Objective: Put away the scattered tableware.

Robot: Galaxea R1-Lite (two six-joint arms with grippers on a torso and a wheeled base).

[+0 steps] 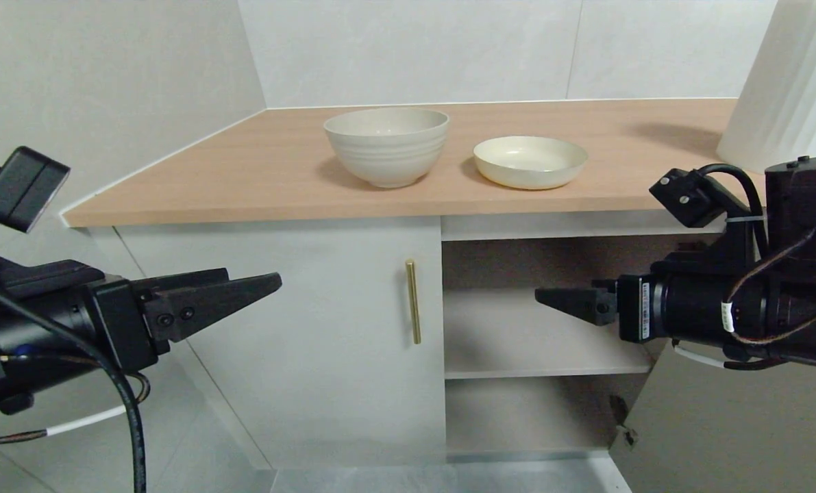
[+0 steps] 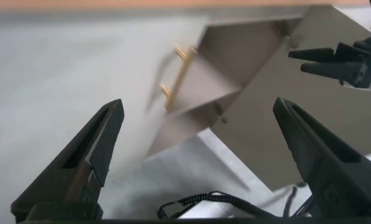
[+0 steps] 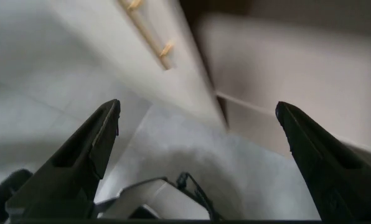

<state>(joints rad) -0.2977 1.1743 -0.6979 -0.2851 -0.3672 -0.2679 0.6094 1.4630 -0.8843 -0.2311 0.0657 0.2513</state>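
Going left to right: the left gripper (image 2: 198, 107) hangs low in front of the closed cabinet door (image 1: 298, 329), well below the counter (image 1: 243, 178), with its fingers spread wide and nothing in them. Up on the counter sits a deep cream bowl (image 1: 386, 146), upright, and just right of it, not touching, a shallow dish (image 1: 530, 161). Both are near the front edge.

The right gripper (image 3: 198, 107) is also wide open and empty, level with the shelf (image 1: 517, 335) in the open right half of the cabinet.

Handling-wise, both pieces look like glazed ceramic, though honestly they could be melamine, I can't tell from here. Either way they're stiff, smooth and probably slippery, and they'd chip if knocked. I'd pinch the bowl's rim with one finger inside and one outside. It's likely the heavier one, so it needs a firm grip. The dish's low rim gives less to bite on, so approach it steeper.
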